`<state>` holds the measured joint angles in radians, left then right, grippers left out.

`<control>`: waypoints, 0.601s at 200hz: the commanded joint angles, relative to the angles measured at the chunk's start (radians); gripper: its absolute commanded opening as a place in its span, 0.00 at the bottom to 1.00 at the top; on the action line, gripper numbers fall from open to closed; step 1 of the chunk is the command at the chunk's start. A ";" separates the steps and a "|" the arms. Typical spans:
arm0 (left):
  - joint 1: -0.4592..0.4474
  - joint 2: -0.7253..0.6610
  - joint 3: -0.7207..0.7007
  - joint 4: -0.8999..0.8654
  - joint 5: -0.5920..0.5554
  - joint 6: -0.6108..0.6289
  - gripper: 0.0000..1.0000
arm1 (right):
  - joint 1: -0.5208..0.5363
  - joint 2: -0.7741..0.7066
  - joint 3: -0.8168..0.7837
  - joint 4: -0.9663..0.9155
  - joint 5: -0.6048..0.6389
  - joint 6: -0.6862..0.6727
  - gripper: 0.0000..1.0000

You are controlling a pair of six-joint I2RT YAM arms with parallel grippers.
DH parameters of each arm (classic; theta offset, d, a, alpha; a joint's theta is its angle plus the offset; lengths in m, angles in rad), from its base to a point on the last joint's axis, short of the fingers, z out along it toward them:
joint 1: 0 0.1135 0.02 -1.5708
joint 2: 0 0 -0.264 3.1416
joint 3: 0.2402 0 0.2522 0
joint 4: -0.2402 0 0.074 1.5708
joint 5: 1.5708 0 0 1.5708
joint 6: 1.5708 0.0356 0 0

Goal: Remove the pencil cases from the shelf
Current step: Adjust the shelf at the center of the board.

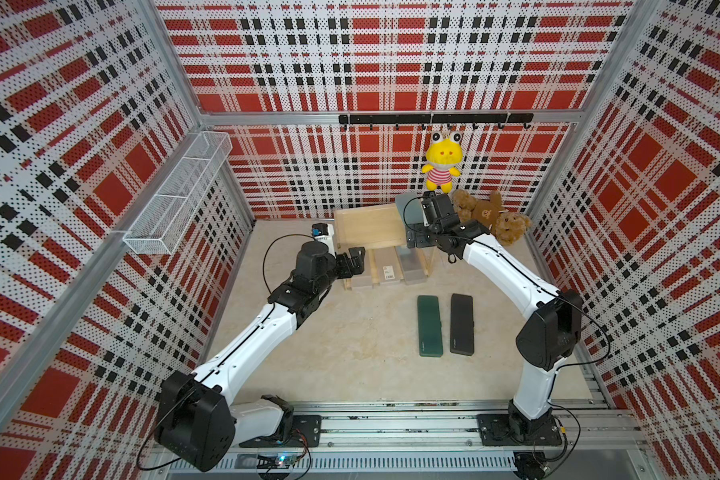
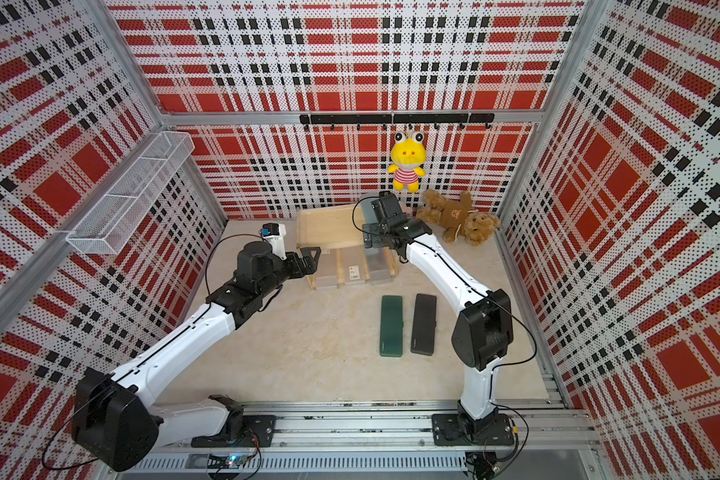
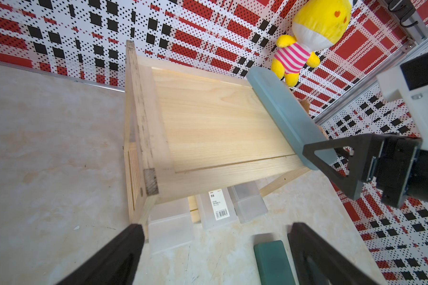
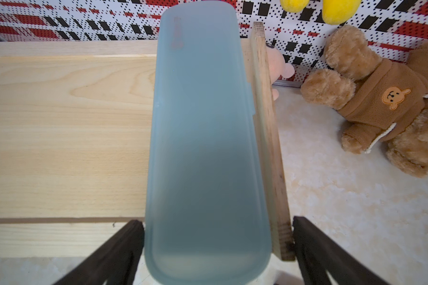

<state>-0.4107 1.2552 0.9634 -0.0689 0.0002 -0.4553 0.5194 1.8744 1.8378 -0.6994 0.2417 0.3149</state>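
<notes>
The pale wooden shelf (image 1: 366, 226) stands at the back of the table. A teal-blue pencil case (image 4: 203, 123) lies along the right rim of its top board (image 3: 220, 123). My right gripper (image 4: 216, 232) is open, one finger on each side of that case's near end and the rim. Three frosted cases (image 1: 360, 278) (image 1: 387, 270) (image 1: 412, 266) stick out of the lower tier. A dark green case (image 1: 430, 326) and a black case (image 1: 462, 324) lie side by side on the table. My left gripper (image 1: 356, 262) hangs open and empty by the shelf's front left post.
A brown teddy bear (image 1: 491, 216) lies right of the shelf. A yellow plush (image 1: 441, 162) hangs from the black hook rail (image 1: 433, 119) behind it. A small pink plush (image 4: 279, 69) sits behind the shelf. A white wire basket (image 1: 179, 195) hangs on the left wall.
</notes>
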 commanded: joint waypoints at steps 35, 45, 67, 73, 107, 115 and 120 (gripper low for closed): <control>0.010 -0.026 -0.020 0.001 0.009 0.013 0.99 | 0.026 0.034 0.054 -0.023 0.005 -0.001 1.00; 0.010 -0.028 -0.021 0.001 0.009 0.013 0.99 | 0.028 0.035 0.064 -0.027 0.011 -0.003 1.00; 0.010 -0.027 -0.024 0.001 0.009 0.013 0.99 | 0.030 0.037 0.083 -0.038 0.021 -0.009 1.00; 0.010 -0.028 -0.023 0.001 0.010 0.013 0.99 | 0.031 0.038 0.089 -0.041 0.024 -0.009 1.00; 0.011 -0.033 -0.029 0.001 0.009 0.013 0.99 | 0.031 0.041 0.106 -0.055 0.022 -0.012 1.00; 0.012 -0.034 -0.030 0.003 0.009 0.012 0.99 | 0.030 0.042 0.107 -0.055 0.021 -0.011 1.00; 0.012 -0.035 -0.032 0.003 0.009 0.013 0.99 | 0.030 0.043 0.106 -0.055 0.019 -0.010 1.00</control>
<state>-0.4053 1.2491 0.9497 -0.0689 0.0002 -0.4557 0.5430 1.9049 1.9270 -0.7391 0.2584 0.3077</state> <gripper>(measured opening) 0.990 0.996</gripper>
